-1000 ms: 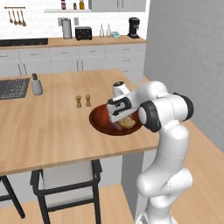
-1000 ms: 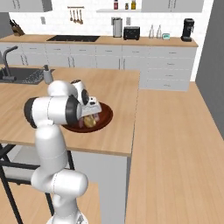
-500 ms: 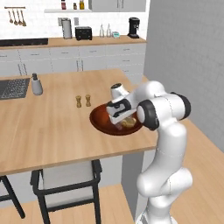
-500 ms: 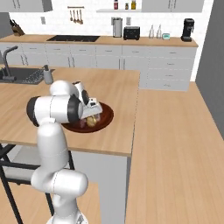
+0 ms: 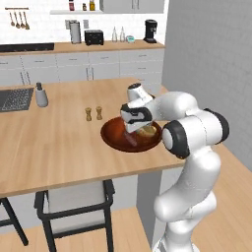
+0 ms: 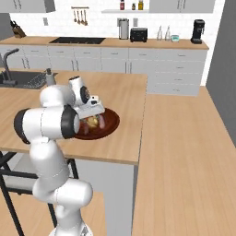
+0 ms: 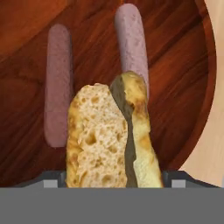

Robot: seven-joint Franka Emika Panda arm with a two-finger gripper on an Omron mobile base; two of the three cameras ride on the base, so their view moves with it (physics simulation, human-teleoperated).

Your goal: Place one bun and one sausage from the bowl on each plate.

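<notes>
The dark red-brown bowl (image 5: 112,139) (image 6: 109,123) (image 7: 175,65) sits near the island's right edge. My gripper (image 5: 136,129) (image 6: 92,119) (image 7: 111,177) points down into it, shut on a golden bun (image 7: 109,135) (image 5: 146,132) (image 6: 94,122). The bun stands between the jaws with its pale crumb side facing the camera. Beneath it, two pinkish sausages (image 7: 57,83) (image 7: 131,43) lie side by side on the bowl's floor; one sausage (image 5: 131,141) also shows beside the hand. The plates are out of view.
Two small shakers (image 5: 93,113) stand just left of the bowl. A grey bottle (image 5: 41,95) and a dark sink (image 6: 23,80) lie further left. The island's right edge (image 6: 140,124) runs close to the bowl. A chair (image 5: 74,202) stands under the front edge.
The jaws have narrowed onto the bun inside the bowl. The arm has moved up and back.
</notes>
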